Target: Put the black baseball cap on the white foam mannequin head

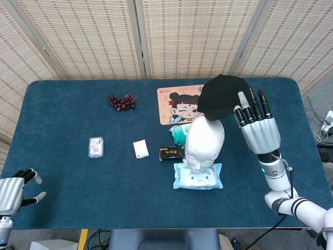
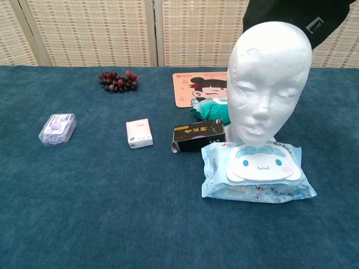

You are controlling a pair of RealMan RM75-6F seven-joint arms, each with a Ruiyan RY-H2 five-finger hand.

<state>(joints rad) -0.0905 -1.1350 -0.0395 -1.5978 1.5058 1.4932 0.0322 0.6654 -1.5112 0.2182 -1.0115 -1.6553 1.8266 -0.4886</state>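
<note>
The white foam mannequin head (image 1: 204, 141) stands upright mid-table behind a pack of wipes, and in the chest view the mannequin head (image 2: 269, 78) faces me. My right hand (image 1: 257, 127) holds the black baseball cap (image 1: 221, 96) in the air, just above and behind the head's crown. In the chest view the cap (image 2: 303, 14) hangs right over the top of the head, apparently just touching it; the hand itself is hidden there. My left hand (image 1: 13, 191) hovers at the near left corner, fingers apart, holding nothing.
A blue wipes pack (image 2: 258, 171) lies in front of the mannequin head, with a black box (image 2: 198, 134) and a green item (image 2: 210, 109) beside it. A cartoon mat (image 1: 182, 103), grapes (image 1: 121, 101), a small white box (image 1: 140, 149) and a clear case (image 1: 95, 147) lie on the blue table (image 1: 62, 172).
</note>
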